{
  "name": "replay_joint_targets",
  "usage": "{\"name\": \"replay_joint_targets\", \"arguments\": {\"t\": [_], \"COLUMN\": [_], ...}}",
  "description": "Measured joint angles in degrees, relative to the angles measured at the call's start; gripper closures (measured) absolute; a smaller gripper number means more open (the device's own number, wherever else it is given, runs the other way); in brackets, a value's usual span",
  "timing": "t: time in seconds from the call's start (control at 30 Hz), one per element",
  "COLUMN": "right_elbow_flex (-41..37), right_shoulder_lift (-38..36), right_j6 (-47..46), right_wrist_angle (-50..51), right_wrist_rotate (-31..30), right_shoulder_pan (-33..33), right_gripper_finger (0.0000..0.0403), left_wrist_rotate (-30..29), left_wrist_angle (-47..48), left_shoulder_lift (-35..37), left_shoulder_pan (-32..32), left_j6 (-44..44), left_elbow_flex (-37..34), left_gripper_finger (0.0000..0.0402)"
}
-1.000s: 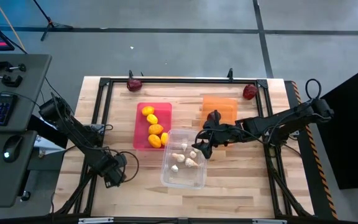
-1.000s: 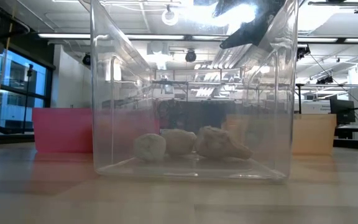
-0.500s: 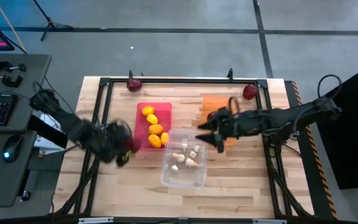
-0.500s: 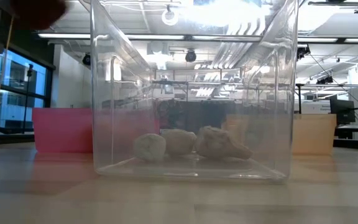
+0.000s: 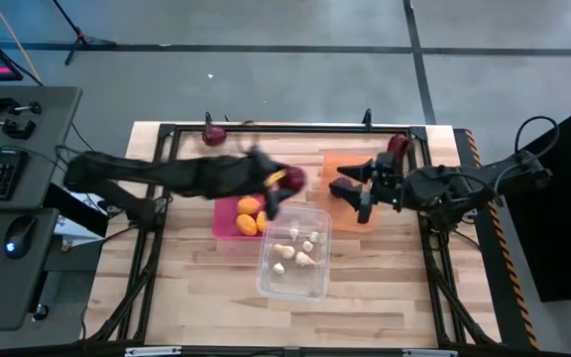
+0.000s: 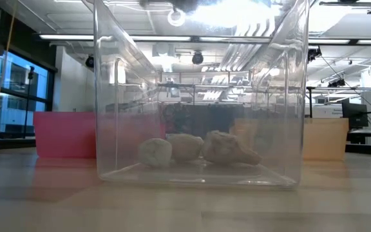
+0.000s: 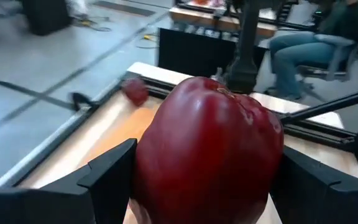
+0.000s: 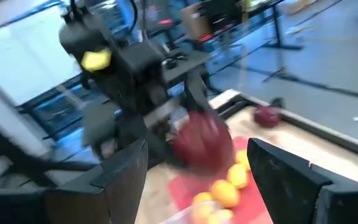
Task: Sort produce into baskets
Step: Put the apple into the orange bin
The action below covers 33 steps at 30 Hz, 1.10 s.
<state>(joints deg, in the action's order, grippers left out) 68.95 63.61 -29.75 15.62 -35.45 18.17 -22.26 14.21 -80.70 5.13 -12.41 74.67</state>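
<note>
Left pincer (image 5: 284,182): clamped on a dark red beet (image 7: 207,149), above the pink basket (image 5: 228,220), at 12 o'clock of the clear basket (image 5: 295,283); right pincer (image 5: 355,188): fingers parted, empty, over the orange basket (image 5: 350,159); lemons (image 5: 249,213) in pink; garlic bulbs (image 5: 295,250) in clear; two beets (image 5: 213,135) on the counter (image 5: 385,297) at its 12 o'clock edge.

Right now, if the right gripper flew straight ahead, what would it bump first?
Probably the dark red round beet-like piece that the left gripper holds, straight ahead of the right gripper; how far off is hard to judge.
</note>
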Motion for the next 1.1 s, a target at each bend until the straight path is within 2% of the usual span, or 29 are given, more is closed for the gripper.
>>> {"name": "replay_joint_targets", "arguments": {"t": [0.13, 0.27, 0.53, 0.73, 0.83, 0.97, 1.1], "right_elbow_flex": [0.0, 0.0, 0.0, 0.0, 0.0, 0.0, 0.0], "right_shoulder_lift": [0.5, 0.5, 0.4, 0.4, 0.4, 0.4, 0.4], "right_j6": [1.4, 3.0, 4.2, 2.8, 2.8, 3.5, 4.3], "right_wrist_angle": [0.5, 0.4, 2.5, 8.8, 10.2, 10.8, 12.1], "right_wrist_rotate": [-5.6, -9.4, -10.7, -12.1, -12.1, -12.5, -12.6], "right_shoulder_pan": [0.0, 0.0, 0.0, -0.2, -0.4, -0.5, -0.5], "right_gripper_finger": [0.0137, 0.0137, 0.0137, 0.0137, 0.0137, 0.0137, 0.0137], "left_wrist_rotate": [9.9, 10.7, 11.4, 21.6, 22.3, 25.8, 32.9], "left_wrist_angle": [-12.4, -21.7, -27.2, -38.7, -38.9, -34.1, -26.3], "left_shoulder_lift": [-10.5, -18.8, -27.6, -34.4, -37.9, -41.5, -41.1], "left_shoulder_pan": [-5.8, -9.4, -14.1, -16.4, -16.3, -15.6, -15.8], "left_j6": [0.6, -1.5, -13.9, -18.4, -16.9, -14.2, -11.5], "left_elbow_flex": [0.0, -0.1, -0.1, 0.6, 3.4, 8.8, 13.1], "left_gripper_finger": [0.0112, 0.0112, 0.0112, 0.0111, 0.0096, 0.0042, 0.0007]}}
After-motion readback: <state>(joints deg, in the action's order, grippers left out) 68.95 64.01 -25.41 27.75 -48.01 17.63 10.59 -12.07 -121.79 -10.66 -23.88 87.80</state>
